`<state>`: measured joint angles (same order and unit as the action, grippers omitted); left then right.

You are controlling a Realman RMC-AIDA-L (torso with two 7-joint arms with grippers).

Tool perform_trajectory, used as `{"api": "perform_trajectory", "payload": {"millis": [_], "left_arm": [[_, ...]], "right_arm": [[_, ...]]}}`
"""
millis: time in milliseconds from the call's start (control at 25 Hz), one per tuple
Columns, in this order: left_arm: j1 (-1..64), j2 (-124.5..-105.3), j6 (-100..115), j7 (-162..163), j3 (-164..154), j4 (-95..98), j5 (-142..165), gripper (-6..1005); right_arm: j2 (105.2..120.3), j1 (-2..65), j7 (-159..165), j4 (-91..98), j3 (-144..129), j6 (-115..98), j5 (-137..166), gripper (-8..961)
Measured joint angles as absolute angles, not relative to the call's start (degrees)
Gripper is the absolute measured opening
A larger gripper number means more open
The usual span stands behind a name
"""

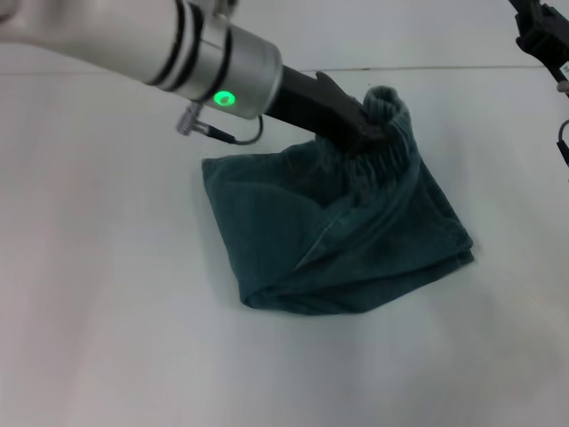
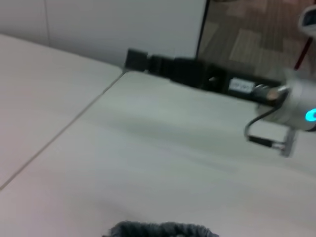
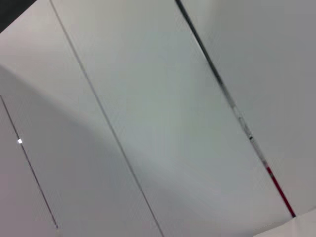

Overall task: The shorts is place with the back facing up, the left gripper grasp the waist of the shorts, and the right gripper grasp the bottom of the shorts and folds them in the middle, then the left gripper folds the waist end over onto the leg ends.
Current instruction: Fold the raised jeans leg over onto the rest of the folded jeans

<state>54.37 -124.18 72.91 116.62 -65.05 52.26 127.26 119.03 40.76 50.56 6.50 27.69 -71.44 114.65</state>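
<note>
Left gripper is clamped on the waist, holding that gathered band up off the white table. The shorts lie folded mid-table below it. Far right, the right gripper sits parked at the table's edge, fingers unreadable. Its white label is too blurred to read.

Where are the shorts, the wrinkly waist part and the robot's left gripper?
shorts [image 1: 338, 258]: head view, on the flat folded denim body.
waist [image 1: 391, 151]: head view, on the gathered elastic band, lifted.
left gripper [image 1: 369, 129]: head view, at its tip, pinching the waist.
</note>
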Motion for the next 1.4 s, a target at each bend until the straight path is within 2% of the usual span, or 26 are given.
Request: {"api": "perform_trajectory", "payload": {"millis": [160,440,600,720,800,1000,1240,1400], "left_arm": [[54.2,-124.46,63.1,116.8,-70.4,46.5,124.5,105],[50.1,-124.29,60.5,116.3,-72.9,46.7,119.0,344],[43.4,-123.96,61.9,114.8,-71.4,51.8,111.5,533],[38.8,-123.87,66.1,113.1,-66.9,54.5,107.3,597],[36.5,-123.88,70.1,111.8,-62.3,55.0,105.5,639],[29.9,-123.35,79.9,108.4,-50.5,54.7,103.6,745],[24.5,-120.11,89.5,107.3,-44.9,53.5,104.3,948],[22.5,-119.70,96.9,107.2,-41.0,54.5,108.2,951]], "right_arm": [[119.05,39.9,51.3,6.4,27.4,-72.2,114.4,8],[119.01,39.4,53.7,6.9,25.0,-73.8,115.0,9],[118.25,39.6,59.5,10.7,16.5,-77.1,115.1,9],[117.45,40.0,68.5,17.7,4.1,-82.4,115.0,10],[117.50,39.9,73.0,22.1,-1.4,-84.9,114.9,10],[117.40,37.6,80.5,32.5,-13.3,-93.3,115.1,210],[115.71,32.7,87.8,44.3,-26.5,-106.0,115.2,322],[115.40,29.1,87.9,48.1,-30.3,-108.8,115.3,396]]}}
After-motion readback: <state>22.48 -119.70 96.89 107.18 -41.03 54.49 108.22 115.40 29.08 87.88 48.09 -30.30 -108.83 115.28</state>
